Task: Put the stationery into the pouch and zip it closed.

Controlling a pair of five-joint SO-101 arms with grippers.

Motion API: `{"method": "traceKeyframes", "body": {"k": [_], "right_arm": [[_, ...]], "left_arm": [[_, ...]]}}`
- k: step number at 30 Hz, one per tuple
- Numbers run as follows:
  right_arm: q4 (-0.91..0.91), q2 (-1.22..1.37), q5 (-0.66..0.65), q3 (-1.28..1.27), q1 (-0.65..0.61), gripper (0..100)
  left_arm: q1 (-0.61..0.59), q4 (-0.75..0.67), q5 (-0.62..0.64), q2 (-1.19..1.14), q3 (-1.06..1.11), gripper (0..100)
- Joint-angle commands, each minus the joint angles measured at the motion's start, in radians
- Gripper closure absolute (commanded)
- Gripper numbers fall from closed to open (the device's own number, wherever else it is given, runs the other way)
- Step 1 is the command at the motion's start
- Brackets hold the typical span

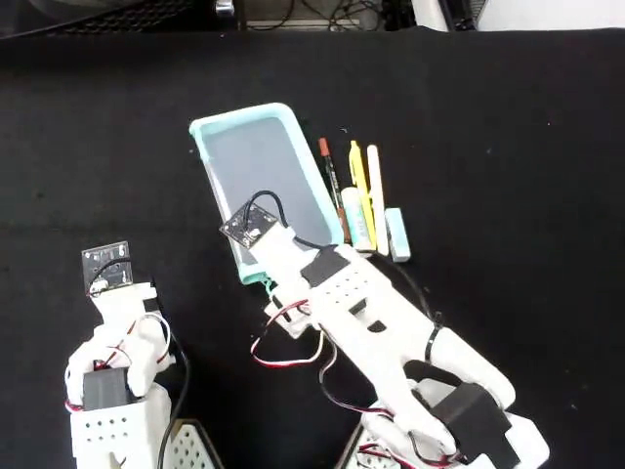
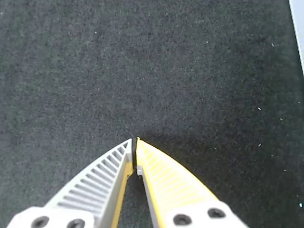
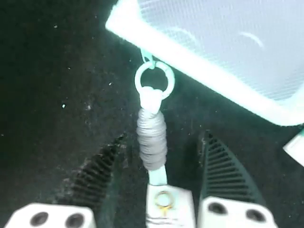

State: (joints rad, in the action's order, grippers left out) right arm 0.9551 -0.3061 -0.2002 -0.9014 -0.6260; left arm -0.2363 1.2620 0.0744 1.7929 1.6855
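Black desk [image 1: 508,117] carries one teal pouch [image 1: 259,166] at centre, with five stationery pieces [image 1: 361,191] just beside it, outside. Right pincer [image 3: 162,140] is apart, straddling the one zip pull [image 3: 152,133]. Left pincer [image 2: 134,141] is together, empty. Best bet: clamp the wrapped part squarely and tug along the zip line, not upward.

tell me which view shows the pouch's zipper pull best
The right wrist view: the zipper pull, ring and wrapped tab, lies off the pouch corner between the fingers of the open right gripper. In the high view the right arm covers most of it, leaving a teal sliver. The left wrist view faces black cloth elsewhere.
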Motion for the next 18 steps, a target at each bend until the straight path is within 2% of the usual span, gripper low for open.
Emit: {"method": "traceKeyframes", "body": {"k": [1,6,11,18], "right_arm": [[0.002,-0.013,-0.008,0.051,0.011,76.8],[0.002,-0.012,-0.006,0.094,-0.005,76.9],[-0.006,0.019,-0.006,0.133,-0.081,76.9],[-0.006,0.228,-0.006,0.222,-0.098,76.9]], "left_arm": [[0.005,0.005,-0.011,0.009,0.013,97],[0.005,0.005,-0.011,0.009,0.013,97],[0.005,0.005,-0.011,0.009,0.013,97],[0.005,0.005,-0.011,0.009,0.013,97]]}}
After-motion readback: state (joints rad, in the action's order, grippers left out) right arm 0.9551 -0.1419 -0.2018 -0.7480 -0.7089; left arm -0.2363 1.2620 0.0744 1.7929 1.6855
